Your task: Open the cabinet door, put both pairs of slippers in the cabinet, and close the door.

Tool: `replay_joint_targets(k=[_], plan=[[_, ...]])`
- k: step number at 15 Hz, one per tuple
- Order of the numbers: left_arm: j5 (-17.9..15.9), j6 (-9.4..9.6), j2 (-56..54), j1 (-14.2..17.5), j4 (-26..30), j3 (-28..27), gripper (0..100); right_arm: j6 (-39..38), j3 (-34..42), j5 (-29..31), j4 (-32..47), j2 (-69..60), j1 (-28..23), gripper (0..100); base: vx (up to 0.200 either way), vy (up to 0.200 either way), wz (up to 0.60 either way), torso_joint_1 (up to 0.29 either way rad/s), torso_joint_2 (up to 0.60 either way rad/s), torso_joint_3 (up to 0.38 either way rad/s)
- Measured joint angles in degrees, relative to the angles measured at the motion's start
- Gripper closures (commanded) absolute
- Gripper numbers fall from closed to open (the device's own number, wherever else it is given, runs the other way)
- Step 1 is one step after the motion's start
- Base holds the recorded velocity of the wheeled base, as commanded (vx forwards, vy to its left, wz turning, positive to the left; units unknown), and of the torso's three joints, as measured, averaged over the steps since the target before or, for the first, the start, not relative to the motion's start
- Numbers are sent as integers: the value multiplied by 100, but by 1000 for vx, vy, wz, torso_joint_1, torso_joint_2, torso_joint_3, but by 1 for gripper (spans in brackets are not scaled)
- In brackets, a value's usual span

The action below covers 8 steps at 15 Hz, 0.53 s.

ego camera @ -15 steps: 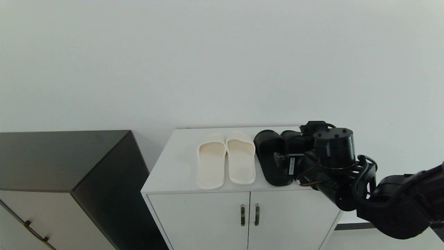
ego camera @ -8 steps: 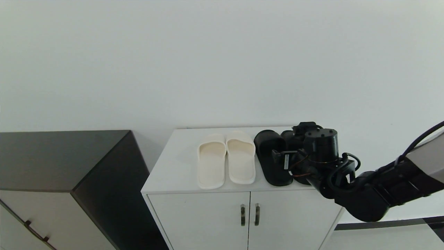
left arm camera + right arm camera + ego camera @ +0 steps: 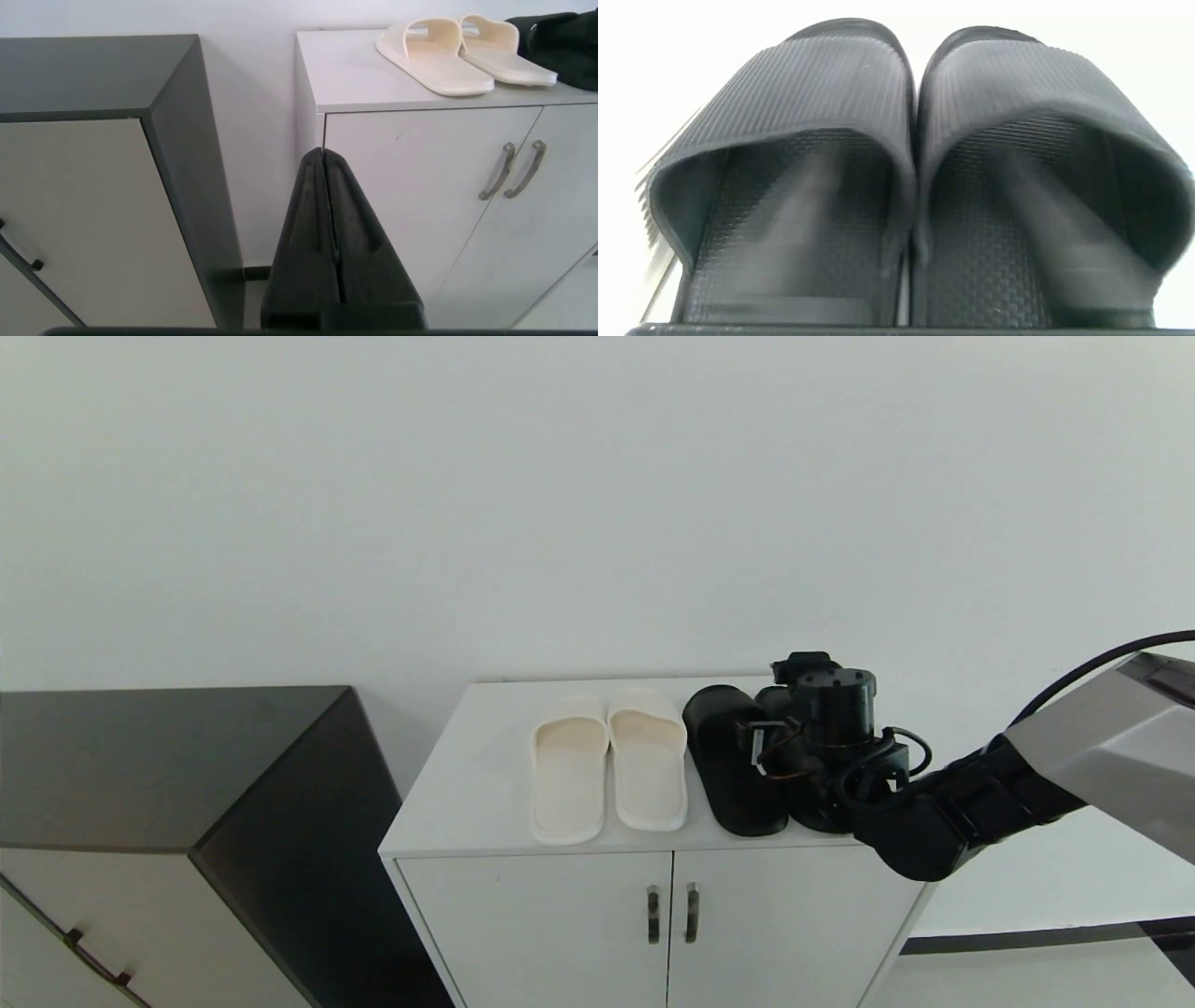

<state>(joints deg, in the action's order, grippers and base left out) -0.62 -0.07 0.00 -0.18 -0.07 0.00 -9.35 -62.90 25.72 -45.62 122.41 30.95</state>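
Over the last second the right arm has stretched forward and inward, so the right gripper [image 3: 808,751] has moved a little further in and down over the black slippers [image 3: 733,761]; nothing else has shifted. Nearest, the left gripper [image 3: 324,157] hangs low in front of the furniture, level with the gap between the white cabinet and the dark cabinet [image 3: 168,756] on its left. Its two black fingers [image 3: 308,233] are pressed flat together with nothing between them. Beyond it, the white cabinet's two doors [image 3: 551,933] are both closed, and their metal handles [image 3: 672,913] stand side by side at the centre seam. On the cabinet top, the cream slippers [image 3: 607,765] lie side by side near the middle with their toes toward the wall [image 3: 597,504]. The black slippers lie just to their right, touching each other and pointing the same way. The right arm's wrist covers most of the right-hand black slipper. The right wrist view looks close into the strap openings of both black slippers from the heel end. The right gripper is wide open and does not yet have hold of either slipper; whether it has begun to close cannot be told. Behind everything rises the plain pale wall.
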Motion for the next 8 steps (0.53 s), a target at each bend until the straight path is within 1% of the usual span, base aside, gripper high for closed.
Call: replay_joint_targets(k=[5, 8], plan=[[9, 0, 0, 0, 0, 0, 100, 57, -46, 9, -6, 56, -30, 100, 0, 0, 0, 0, 0, 0], [2, 5, 0, 0, 0, 0, 100, 93, 89, 2, 2, -102, -17, 100, 0, 0, 0, 0, 0, 0]])
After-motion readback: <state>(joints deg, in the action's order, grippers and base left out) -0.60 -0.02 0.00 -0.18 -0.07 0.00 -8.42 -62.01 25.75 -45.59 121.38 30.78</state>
